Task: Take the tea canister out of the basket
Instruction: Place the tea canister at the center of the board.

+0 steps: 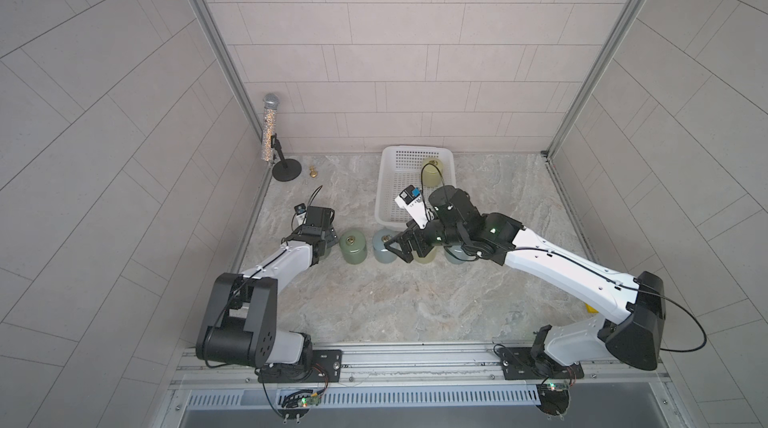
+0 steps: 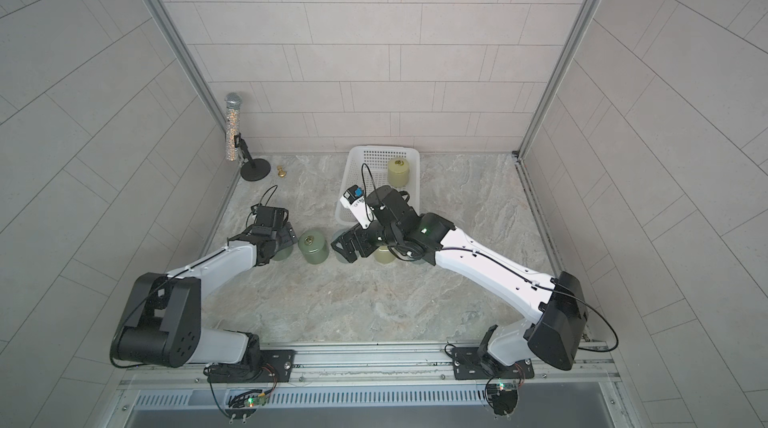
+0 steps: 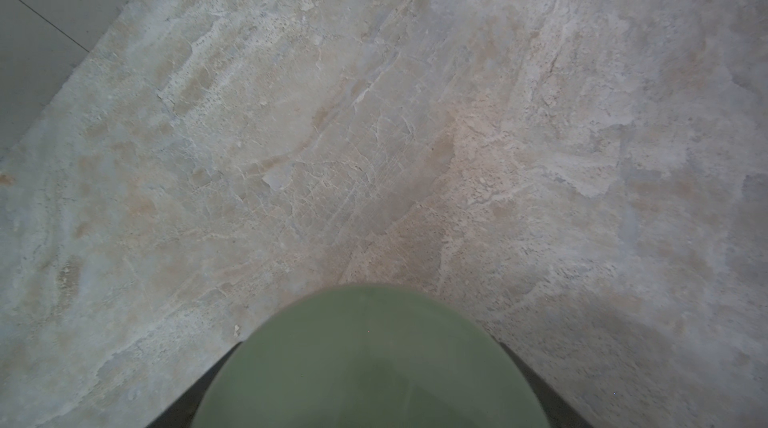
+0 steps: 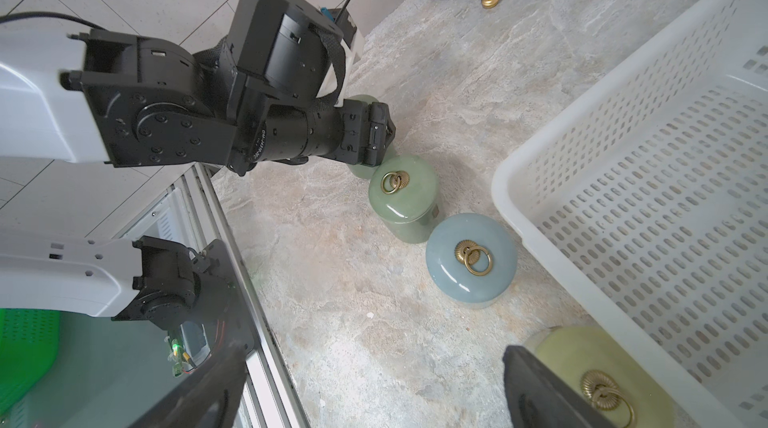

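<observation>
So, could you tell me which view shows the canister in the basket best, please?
The top views: both show the canister, lid and side, at the basket's far end. The right wrist view shows only an empty stretch of basket; the left wrist view shows neither.

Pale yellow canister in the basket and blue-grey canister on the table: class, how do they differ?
The pale yellow canister stands inside the basket; the blue-grey canister stands outside it on the table. One is yellow, the other blue-grey. Both stand upright, brass ring on top.

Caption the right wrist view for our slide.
Green lidded canister and blue lidded canister stand beside white perforated plastic basket.
</observation>
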{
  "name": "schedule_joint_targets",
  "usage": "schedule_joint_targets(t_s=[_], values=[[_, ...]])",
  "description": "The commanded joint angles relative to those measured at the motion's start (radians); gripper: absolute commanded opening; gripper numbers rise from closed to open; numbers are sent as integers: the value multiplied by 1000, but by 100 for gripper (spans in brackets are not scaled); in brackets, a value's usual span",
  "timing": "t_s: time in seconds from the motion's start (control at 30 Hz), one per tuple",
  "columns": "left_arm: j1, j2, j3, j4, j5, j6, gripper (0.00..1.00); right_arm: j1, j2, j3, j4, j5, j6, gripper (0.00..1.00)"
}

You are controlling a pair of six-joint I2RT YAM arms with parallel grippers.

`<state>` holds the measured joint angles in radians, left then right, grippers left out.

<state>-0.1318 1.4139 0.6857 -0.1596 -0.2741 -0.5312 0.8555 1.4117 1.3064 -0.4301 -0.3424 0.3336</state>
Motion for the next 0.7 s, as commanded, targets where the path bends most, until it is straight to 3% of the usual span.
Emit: schedule_joint_targets(t_s=[0.0, 0.67], values=[[-8, -26, 12, 16, -31, -6, 82, 3, -31, -12, -2, 14, 4, 100], [-17, -24, 31, -31, -36, -7, 93, 2, -32, -13, -1, 28, 9, 100]])
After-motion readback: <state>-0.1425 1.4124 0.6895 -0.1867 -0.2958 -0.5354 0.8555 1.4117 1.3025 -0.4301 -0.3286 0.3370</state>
